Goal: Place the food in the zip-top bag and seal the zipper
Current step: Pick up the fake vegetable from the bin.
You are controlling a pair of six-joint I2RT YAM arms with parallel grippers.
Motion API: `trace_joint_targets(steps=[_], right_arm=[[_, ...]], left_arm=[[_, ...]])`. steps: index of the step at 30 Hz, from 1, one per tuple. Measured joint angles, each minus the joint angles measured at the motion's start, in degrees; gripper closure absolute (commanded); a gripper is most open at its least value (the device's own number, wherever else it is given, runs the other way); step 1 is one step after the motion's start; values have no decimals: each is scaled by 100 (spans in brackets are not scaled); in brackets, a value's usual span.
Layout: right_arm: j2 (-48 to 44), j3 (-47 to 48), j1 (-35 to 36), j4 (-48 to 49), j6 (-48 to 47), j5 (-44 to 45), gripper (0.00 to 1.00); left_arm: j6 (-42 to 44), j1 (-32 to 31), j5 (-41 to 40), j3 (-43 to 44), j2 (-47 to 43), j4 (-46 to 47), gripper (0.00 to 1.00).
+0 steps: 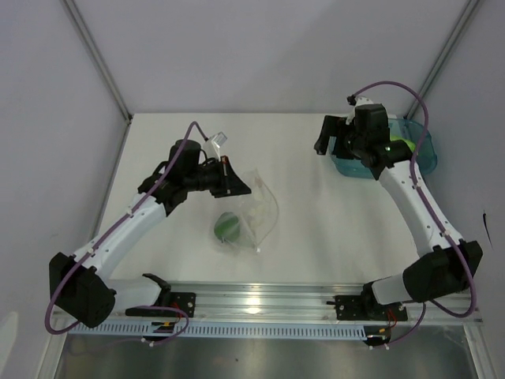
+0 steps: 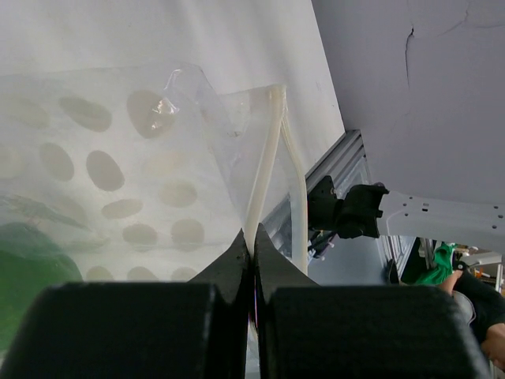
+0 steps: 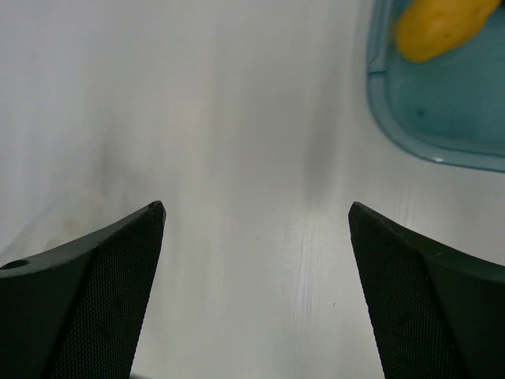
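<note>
The clear bag lies on the white table a little left of the middle, crinkled and partly lifted on its left side. A dark green pepper sits inside it at the near left corner; in the left wrist view the same pepper shows as a green blur behind the spotted plastic. The zipper strip runs as a pale band up and away from the fingers, and its two lips stand apart near the fingers, so the mouth there is unsealed.

The left gripper is at the bag's upper left edge. Seen from its wrist, the left gripper has its jaws pressed fully together with the zipper strip pinched between the tips.

The right gripper is well apart from the bag, at the far right of the table, just beside the left side of the teal tray. From its wrist, the right gripper has its jaws spread wide with nothing between them, only bare table below. The tray fills the upper right corner of that view, with a yellow fruit lying in it
</note>
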Motion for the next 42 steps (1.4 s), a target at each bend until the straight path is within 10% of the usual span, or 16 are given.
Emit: trace_joint_targets(steps=[22,42], right_arm=[[4054,800,-1602,2245,2564,409,1],[4557,664,-1967,3845,2822,-649,1]], left_arm=[[-55,0,118,-26,52,-2,99],[-55,0,260,-33,433,-2,99]])
